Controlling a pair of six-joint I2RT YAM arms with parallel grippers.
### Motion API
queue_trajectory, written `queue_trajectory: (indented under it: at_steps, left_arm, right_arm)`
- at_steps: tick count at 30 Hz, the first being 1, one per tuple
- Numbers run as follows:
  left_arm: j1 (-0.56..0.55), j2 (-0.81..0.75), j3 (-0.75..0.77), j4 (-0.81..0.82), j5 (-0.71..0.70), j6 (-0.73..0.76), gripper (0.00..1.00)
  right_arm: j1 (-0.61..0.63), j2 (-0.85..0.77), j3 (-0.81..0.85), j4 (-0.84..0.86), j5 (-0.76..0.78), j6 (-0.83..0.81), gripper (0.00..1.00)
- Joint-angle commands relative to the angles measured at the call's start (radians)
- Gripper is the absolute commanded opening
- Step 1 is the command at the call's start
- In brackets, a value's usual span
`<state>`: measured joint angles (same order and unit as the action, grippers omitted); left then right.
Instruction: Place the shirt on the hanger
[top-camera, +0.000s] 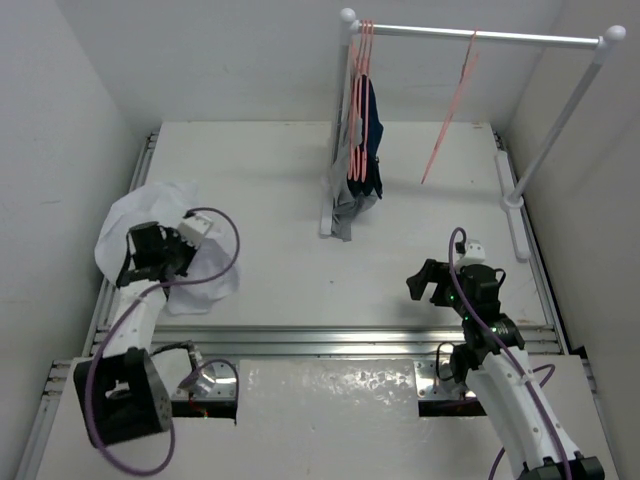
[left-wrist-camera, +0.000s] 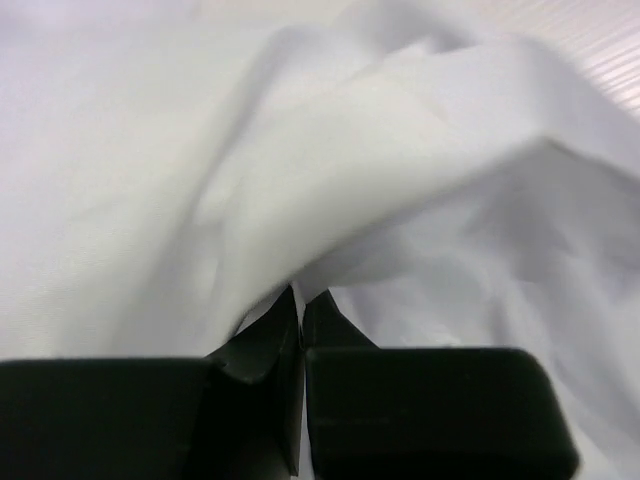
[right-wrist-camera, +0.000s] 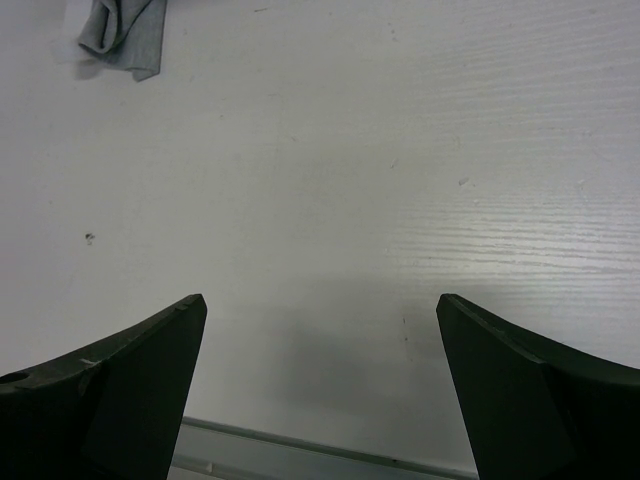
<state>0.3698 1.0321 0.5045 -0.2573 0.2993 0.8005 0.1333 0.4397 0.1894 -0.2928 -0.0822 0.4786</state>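
The white shirt (top-camera: 150, 205) lies crumpled at the table's left edge. My left gripper (top-camera: 140, 255) sits in the pile's near side. In the left wrist view its jaws (left-wrist-camera: 302, 300) are pressed together on a fold of the shirt (left-wrist-camera: 300, 150), which fills the view. The single salmon-pink hanger (top-camera: 450, 110) hangs from the rail at the back right, far from both grippers. My right gripper (top-camera: 428, 283) is open and empty over bare table at the front right; the right wrist view shows its jaws (right-wrist-camera: 320, 300) wide apart.
A white clothes rail (top-camera: 480, 36) spans the back right on a slanted post with a foot (top-camera: 515, 205). A bunch of pink hangers with navy and grey garments (top-camera: 362, 150) hangs at its left end; the grey hem (right-wrist-camera: 125, 35) touches the table. Walls close in both sides.
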Motion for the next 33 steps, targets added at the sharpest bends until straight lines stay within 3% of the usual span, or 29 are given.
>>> queue_trajectory:
  at_steps: [1, 8, 12, 13, 14, 16, 18, 19, 24, 28, 32, 33]
  left_arm:
    - [-0.176, -0.072, 0.009, 0.038, 0.054, -0.035, 0.00]
    - [-0.531, 0.022, 0.195, -0.085, 0.093, -0.095, 0.00]
    - [-0.745, -0.016, 0.203, -0.088, 0.040, -0.098, 0.03]
    - [-0.785, -0.018, 0.207, -0.102, 0.040, -0.099, 0.13]
    - [-0.787, -0.020, 0.221, -0.114, 0.061, -0.099, 0.48]
    - [-0.786, -0.020, 0.233, -0.143, 0.051, -0.121, 0.84]
    - [-0.784, -0.049, 0.236, -0.172, 0.040, -0.127, 0.90]
    - [-0.781, -0.067, 0.235, -0.181, 0.038, -0.133, 1.00]
    - [-0.775, -0.190, 0.244, -0.203, -0.040, -0.191, 1.00]
    - [-0.776, -0.069, 0.226, -0.206, -0.208, -0.221, 0.96]
    - [-0.776, 0.074, 0.207, -0.175, -0.161, -0.233, 0.89]
    - [-0.778, 0.091, 0.207, -0.134, -0.204, -0.254, 0.85]
  right_arm:
    - [-0.003, 0.005, 0.033, 0.027, -0.016, 0.000, 0.99]
    - [-0.001, 0.022, 0.070, 0.040, -0.079, -0.012, 0.99]
    - [0.000, 0.051, 0.111, 0.057, -0.163, -0.028, 0.99]
    - [-0.001, 0.059, 0.122, 0.069, -0.213, -0.029, 0.99]
    - [0.000, 0.077, 0.125, 0.078, -0.237, -0.034, 0.99]
    - [0.011, 0.094, 0.136, 0.090, -0.270, -0.035, 0.99]
    - [0.037, 0.112, 0.140, 0.098, -0.275, -0.040, 0.99]
    - [0.051, 0.117, 0.140, 0.101, -0.269, -0.041, 0.99]
    - [0.159, 0.149, 0.160, 0.116, -0.206, -0.063, 0.99]
    - [0.238, 0.186, 0.202, 0.121, -0.136, -0.075, 0.99]
    - [0.252, 0.186, 0.231, 0.098, -0.113, -0.090, 0.99]
    - [0.252, 0.182, 0.243, 0.077, -0.105, -0.097, 0.99]
